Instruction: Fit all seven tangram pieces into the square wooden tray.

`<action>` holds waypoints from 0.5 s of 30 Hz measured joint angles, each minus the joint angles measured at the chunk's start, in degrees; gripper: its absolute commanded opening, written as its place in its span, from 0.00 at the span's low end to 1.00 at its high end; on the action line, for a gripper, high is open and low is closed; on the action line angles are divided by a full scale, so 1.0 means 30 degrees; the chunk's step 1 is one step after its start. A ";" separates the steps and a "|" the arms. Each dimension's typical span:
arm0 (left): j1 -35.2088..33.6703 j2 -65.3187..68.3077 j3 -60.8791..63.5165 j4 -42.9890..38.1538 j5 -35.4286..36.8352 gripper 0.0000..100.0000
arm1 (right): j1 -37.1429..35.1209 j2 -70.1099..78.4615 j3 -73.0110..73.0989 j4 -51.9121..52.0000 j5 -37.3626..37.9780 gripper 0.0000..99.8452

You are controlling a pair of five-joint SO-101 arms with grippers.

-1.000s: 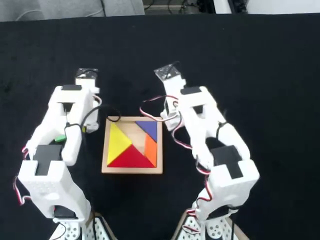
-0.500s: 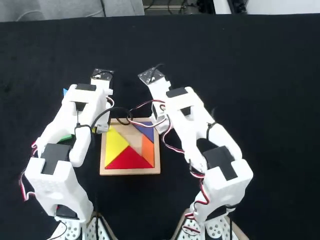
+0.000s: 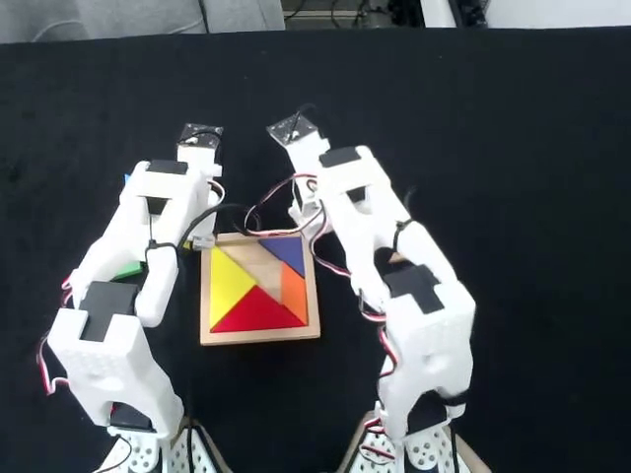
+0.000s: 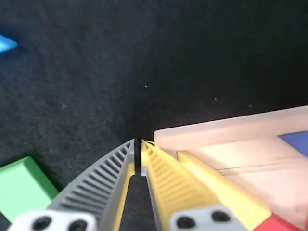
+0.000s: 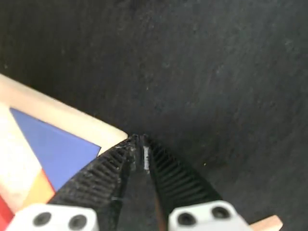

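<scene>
Four tangram pieces (image 3: 259,307) sit in the square wooden tray (image 3: 259,337), a green flat piece (image 4: 19,185) and a light-blue piece (image 4: 6,44) lie outside, and the left pincer (image 4: 137,147) and right pincer (image 5: 141,142) are pinched together, empty.

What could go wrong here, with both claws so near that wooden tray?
1. Both the left gripper and right gripper sit shut at the tray's far corners; a nudge might shift the tray and jostle the fitted pieces.
2. The green piece lies beside the left arm, which might sweep it away.
</scene>
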 measured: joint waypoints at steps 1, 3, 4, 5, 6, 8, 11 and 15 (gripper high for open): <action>-0.0029 0.0000 0.0000 -0.0029 0.0000 0.03 | 0.0000 0.0029 -0.0205 0.0293 0.0000 0.01; -0.0029 0.0000 0.0000 -0.0029 0.0000 0.03 | 0.0000 0.0029 -0.0352 0.0762 0.0000 0.01; -0.0029 0.0000 0.0000 0.0059 0.0000 0.03 | 0.0000 -0.0088 -0.0352 0.0908 -0.0205 0.01; -0.0029 0.0000 -0.0059 0.0322 0.0000 0.03 | 0.0000 -0.0410 -0.0322 0.1143 -0.0469 0.01; -0.0029 0.0000 -0.0176 0.0733 0.0000 0.03 | -0.0059 -0.0879 -0.0029 0.1289 -0.0645 0.01; -0.0029 -0.0293 -0.0205 0.1319 0.0000 0.03 | -0.0322 -0.2403 0.0967 0.1201 -0.0821 0.01; 0.0000 -0.1407 0.0088 0.1348 0.0000 0.03 | -0.0586 -0.4923 0.3575 0.0147 -0.0879 0.01; -0.0176 -0.3634 0.1700 0.0938 0.0234 0.03 | -0.0645 -0.7883 0.6945 -0.1436 -0.0879 0.01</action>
